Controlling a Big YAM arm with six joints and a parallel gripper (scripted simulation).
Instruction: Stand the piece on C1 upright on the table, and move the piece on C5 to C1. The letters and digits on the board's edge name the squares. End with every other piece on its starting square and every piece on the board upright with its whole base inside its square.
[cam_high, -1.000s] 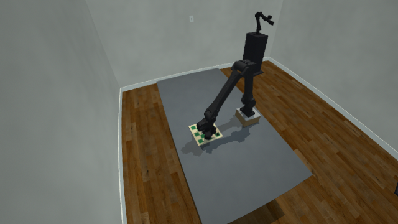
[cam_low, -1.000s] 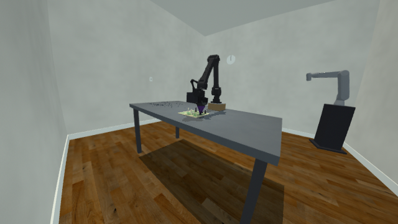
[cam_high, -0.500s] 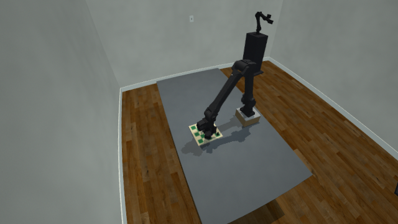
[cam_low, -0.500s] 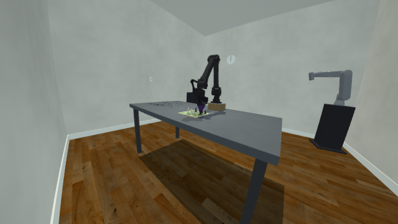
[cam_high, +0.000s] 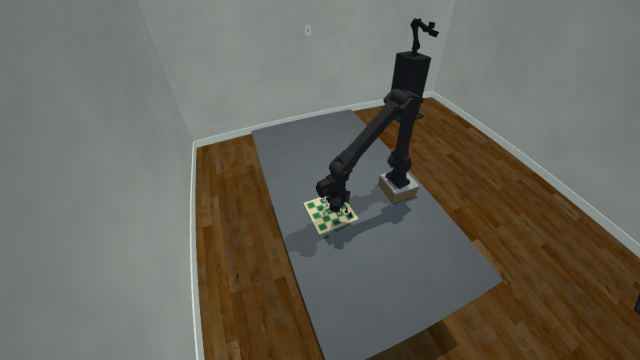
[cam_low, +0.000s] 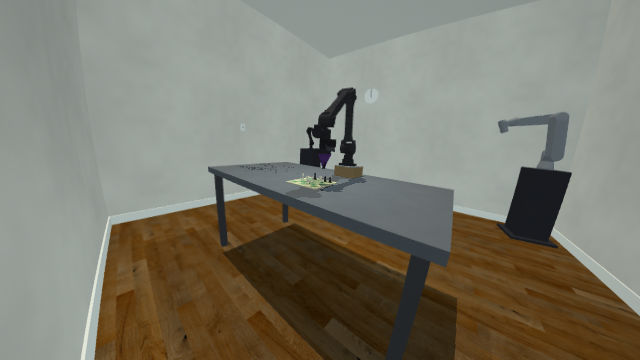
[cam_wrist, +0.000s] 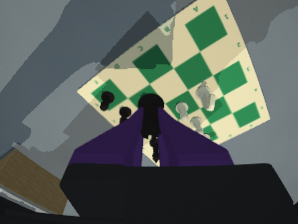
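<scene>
Grey table (cam_high: 380, 280), top view: green-and-cream board (cam_high: 330, 215) under the arm; gripper (cam_high: 334, 204) above its far side.
Exterior view: gripper (cam_low: 325, 161) raised above the board (cam_low: 311, 183); pieces too small to name.
Wrist view: purple fingers clenched on a black piece (cam_wrist: 152, 119), held off the board (cam_wrist: 189, 72). Advice: carry level, clear the standing neighbours, lower it plumb, release only once its base sits flat.

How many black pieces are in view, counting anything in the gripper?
4. One black piece is clamped in the gripper above the board. Two other black pieces stand near the board's left edge in the wrist view, and a third shows between the fingers. The gripper may hide more.
</scene>
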